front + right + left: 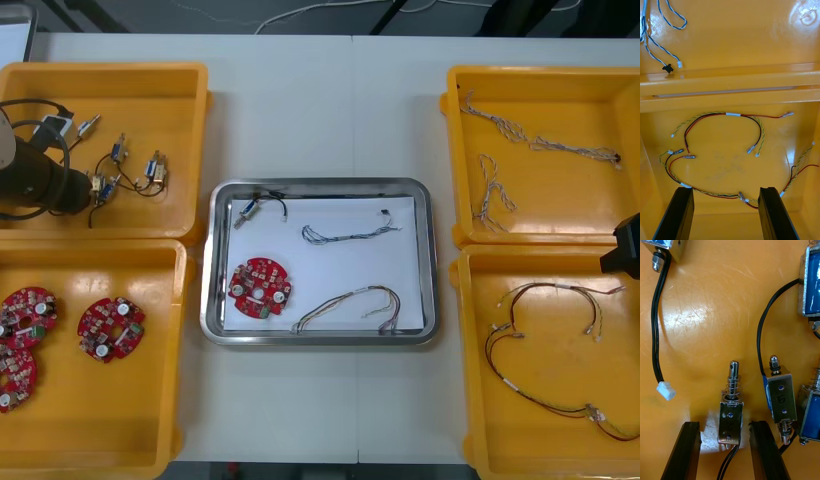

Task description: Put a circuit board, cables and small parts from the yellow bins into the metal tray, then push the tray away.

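Left gripper [725,425] is down in the far left yellow bin [190,150], fingers spread either side of a small metal part [731,408], gaps both sides. The part next door [780,397] has a scribble like a 5, can't be sure. Right gripper [725,189] is spread above red and yellow cables [726,114]. Metal tray [425,260] in the middle holds a circuit board [260,288], bare table [300,120] beyond it

Yellow bins [120,410]: glossy plastic, finely scratched. Metal tray [318,187]: polished rim, matt white inside. Small metal parts [731,420]: bright, smooth.
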`<action>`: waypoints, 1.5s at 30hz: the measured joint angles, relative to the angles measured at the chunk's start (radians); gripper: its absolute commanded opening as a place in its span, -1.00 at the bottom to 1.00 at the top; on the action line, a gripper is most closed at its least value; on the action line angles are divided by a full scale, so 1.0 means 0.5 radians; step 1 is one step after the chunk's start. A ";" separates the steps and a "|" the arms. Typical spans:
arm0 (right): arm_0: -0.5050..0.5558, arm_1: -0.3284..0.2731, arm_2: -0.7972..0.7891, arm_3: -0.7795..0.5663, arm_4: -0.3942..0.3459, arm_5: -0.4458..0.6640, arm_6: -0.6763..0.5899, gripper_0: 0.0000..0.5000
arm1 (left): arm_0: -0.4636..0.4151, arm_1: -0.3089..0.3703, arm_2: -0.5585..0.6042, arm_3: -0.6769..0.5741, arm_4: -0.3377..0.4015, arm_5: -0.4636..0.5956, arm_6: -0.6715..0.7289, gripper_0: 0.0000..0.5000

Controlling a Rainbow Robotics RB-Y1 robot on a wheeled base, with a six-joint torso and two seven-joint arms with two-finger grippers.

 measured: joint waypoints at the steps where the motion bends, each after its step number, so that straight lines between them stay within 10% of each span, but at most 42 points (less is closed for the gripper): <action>1: 0.000 0.000 0.000 0.000 0.000 0.000 0.000 1.00 | -0.001 0.000 0.000 0.002 0.000 0.000 0.000 0.53; 16: 0.000 0.000 0.000 0.000 0.000 0.000 0.000 1.00 | -0.062 0.000 0.000 0.096 0.001 0.001 0.000 0.48; 22: 0.000 0.000 0.000 0.000 0.000 0.000 0.000 1.00 | -0.072 0.000 0.000 0.118 0.003 0.001 0.000 -1.00; 45: 0.001 0.000 0.000 -0.001 0.000 0.000 0.000 1.00 | -0.222 0.002 0.002 0.044 0.058 0.414 0.001 -1.00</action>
